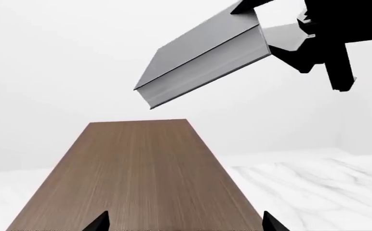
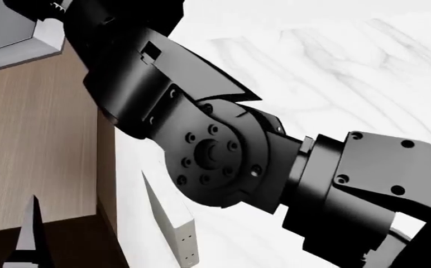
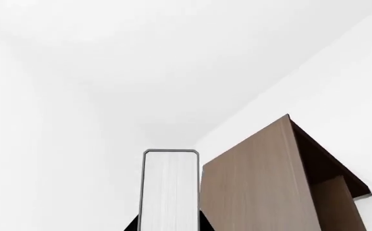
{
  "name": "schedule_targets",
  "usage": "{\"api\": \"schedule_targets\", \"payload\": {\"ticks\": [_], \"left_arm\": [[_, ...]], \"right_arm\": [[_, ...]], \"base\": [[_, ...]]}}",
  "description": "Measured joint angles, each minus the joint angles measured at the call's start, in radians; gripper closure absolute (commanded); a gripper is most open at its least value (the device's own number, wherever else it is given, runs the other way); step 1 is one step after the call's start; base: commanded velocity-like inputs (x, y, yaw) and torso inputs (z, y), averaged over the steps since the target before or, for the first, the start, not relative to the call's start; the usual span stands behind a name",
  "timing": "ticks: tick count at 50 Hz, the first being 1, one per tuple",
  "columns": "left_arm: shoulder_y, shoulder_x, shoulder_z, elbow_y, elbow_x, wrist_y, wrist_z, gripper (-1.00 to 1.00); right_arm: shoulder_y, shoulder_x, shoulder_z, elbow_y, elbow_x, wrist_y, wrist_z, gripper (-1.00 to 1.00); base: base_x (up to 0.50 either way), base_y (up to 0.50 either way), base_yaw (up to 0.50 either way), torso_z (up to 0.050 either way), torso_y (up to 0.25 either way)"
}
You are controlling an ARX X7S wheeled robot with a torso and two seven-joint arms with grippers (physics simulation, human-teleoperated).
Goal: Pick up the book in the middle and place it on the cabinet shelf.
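Note:
In the left wrist view the grey hardback book (image 1: 202,55) hangs tilted in the air above the cabinet shelf's brown wood-grain top (image 1: 141,178). My right gripper (image 1: 272,33) is shut on the book's far end. From the right wrist, the book's white page edges (image 3: 170,192) stand between the dark fingers of the right gripper (image 3: 170,227), with the cabinet shelf (image 3: 263,183) beside it. In the head view a corner of the book (image 2: 10,33) shows over the cabinet top (image 2: 37,145). My left gripper (image 1: 186,224) is open over the cabinet top, holding nothing.
An off-white book (image 2: 175,229) with small spine dots stands on the white marbled surface (image 2: 349,72) beside the cabinet. My right arm (image 2: 223,151) fills the middle of the head view. One left fingertip (image 2: 29,234) shows near the cabinet's near edge.

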Motion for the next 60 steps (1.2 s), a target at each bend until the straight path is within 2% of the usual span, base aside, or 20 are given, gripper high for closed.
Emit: {"api": "schedule_targets", "payload": {"ticks": [32, 60], "left_arm": [[-0.008, -0.009, 0.017, -0.012, -0.007, 0.005, -0.013, -1.0], [-0.008, -0.018, 0.022, -0.015, -0.018, 0.016, -0.021, -1.0]], "right_arm": [[0.021, -0.107, -0.025, 0.072, 0.027, 0.089, 0.019, 1.0], [-0.077, -0.139, -0.059, 0.107, 0.011, 0.07, -0.002, 1.0]], "base": [[0.0, 0.0, 0.0, 0.0, 0.002], [0.0, 0.0, 0.0, 0.0, 0.001]]}}
